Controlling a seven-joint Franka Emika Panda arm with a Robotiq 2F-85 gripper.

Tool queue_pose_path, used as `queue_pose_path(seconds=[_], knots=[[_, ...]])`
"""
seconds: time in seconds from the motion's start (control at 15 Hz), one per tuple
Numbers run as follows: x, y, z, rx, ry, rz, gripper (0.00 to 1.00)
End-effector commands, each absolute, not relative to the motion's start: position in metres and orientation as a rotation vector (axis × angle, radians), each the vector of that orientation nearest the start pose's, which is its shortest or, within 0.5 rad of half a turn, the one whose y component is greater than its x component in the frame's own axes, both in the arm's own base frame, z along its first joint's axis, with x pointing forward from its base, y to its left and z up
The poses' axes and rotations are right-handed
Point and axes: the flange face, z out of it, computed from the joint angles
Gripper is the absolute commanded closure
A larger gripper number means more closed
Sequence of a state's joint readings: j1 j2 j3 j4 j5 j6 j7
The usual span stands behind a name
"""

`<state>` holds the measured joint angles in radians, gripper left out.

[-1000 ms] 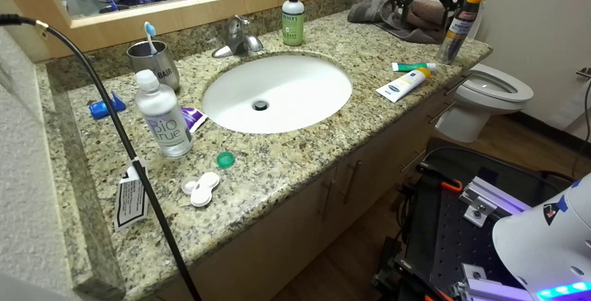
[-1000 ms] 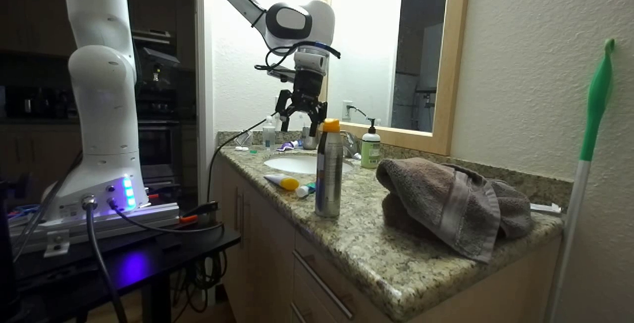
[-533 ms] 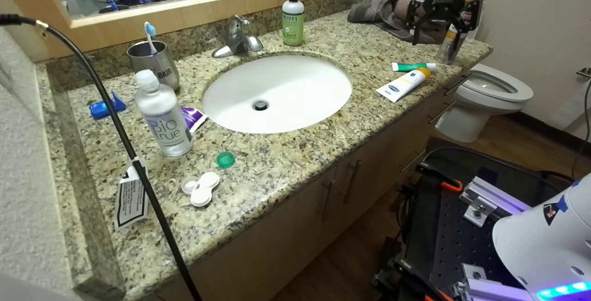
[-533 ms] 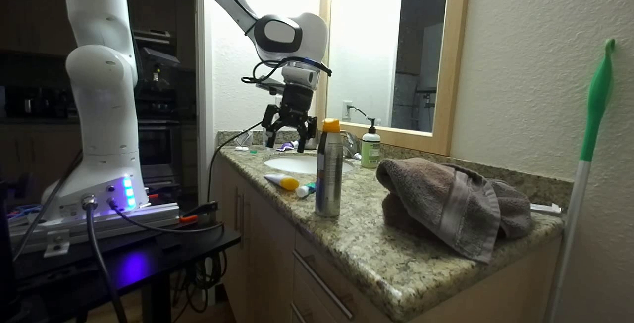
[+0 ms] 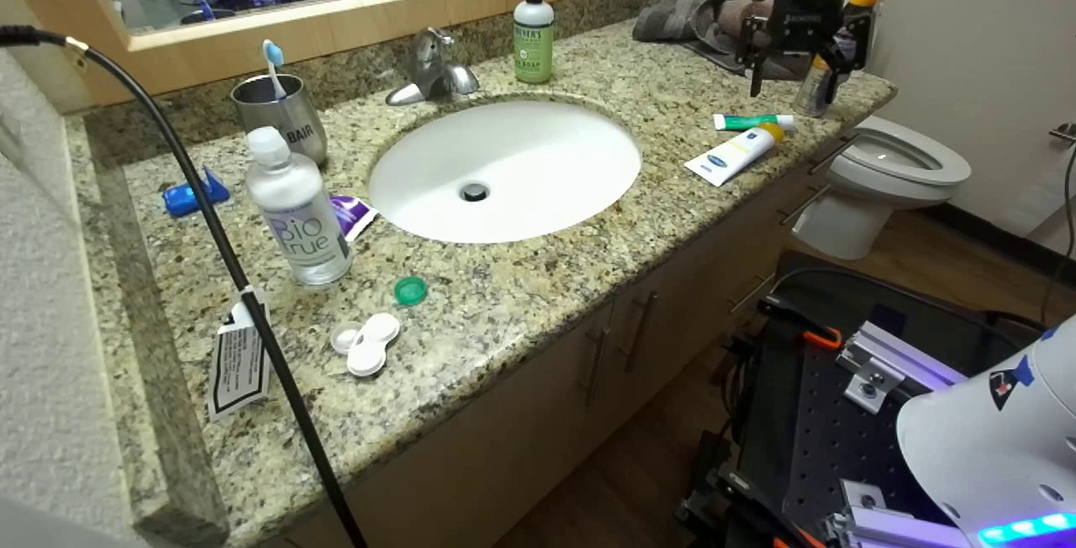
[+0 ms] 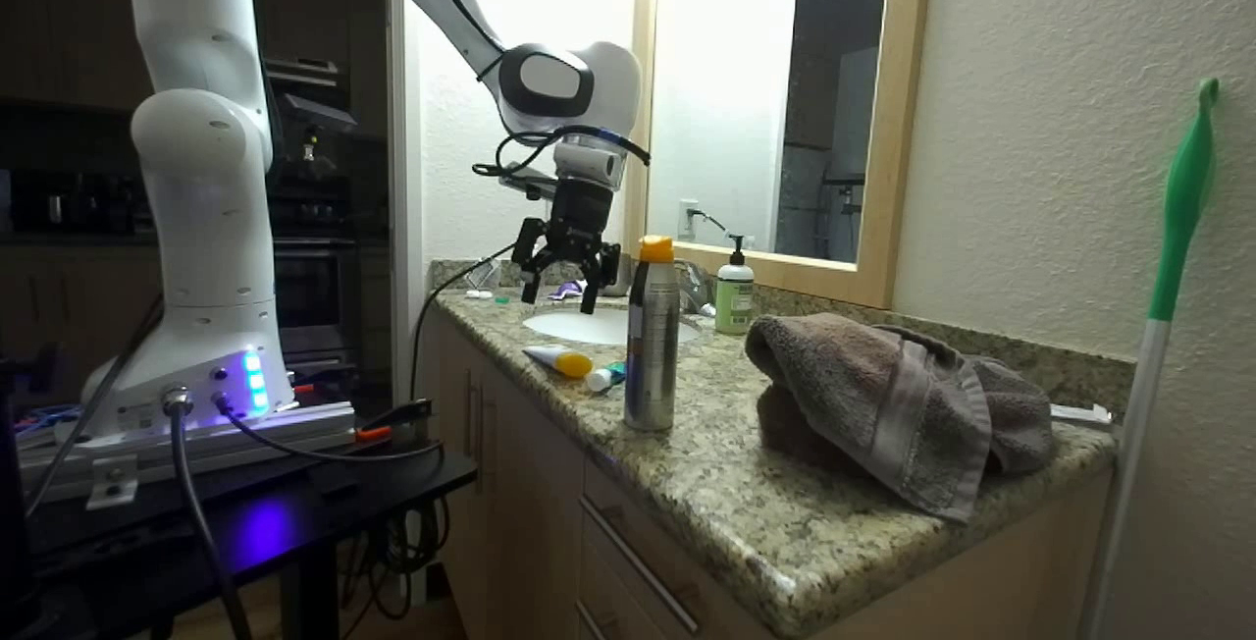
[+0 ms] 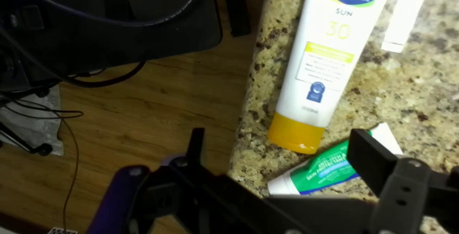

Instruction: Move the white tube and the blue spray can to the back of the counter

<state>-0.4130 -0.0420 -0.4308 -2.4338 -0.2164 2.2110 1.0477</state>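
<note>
The white tube lies flat near the counter's front edge, its yellow cap towards the can; it shows in an exterior view [image 5: 730, 157] and the wrist view [image 7: 324, 54]. The blue spray can [image 6: 652, 350] stands upright near the front edge, orange-capped and silvery on this side; in an exterior view it is partly behind my gripper [image 5: 793, 94]. My gripper is open and empty above the speckled counter [image 5: 521, 296], with space between it and the can in an exterior view [image 6: 559, 302]. In the wrist view its fingers spread below the tube's cap.
A green tube [image 7: 326, 169] lies close by the white tube's cap, partly behind a finger. A crumpled grey-brown towel [image 6: 883, 404] lies beyond the can. The sink [image 5: 521, 170], faucet [image 5: 433, 69] and green soap bottle [image 5: 533, 44] are further back. The mirror [image 6: 726, 110] hangs behind.
My gripper has come down and shifted towards the counter's front edge, lower over the tubes. It stays open. The tubes and the can have not moved.
</note>
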Motion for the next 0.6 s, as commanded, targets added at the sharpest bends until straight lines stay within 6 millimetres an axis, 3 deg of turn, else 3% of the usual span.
queue_pose_path(seconds=[0.0,0.2,0.53], knots=[[0.28,-0.326,0.272,-2.204,2.5,0.252,0.0],[0.27,-0.319,0.253,-2.25,2.501,0.253,0.0],[0.267,-0.316,0.243,-2.262,2.485,0.211,0.03]])
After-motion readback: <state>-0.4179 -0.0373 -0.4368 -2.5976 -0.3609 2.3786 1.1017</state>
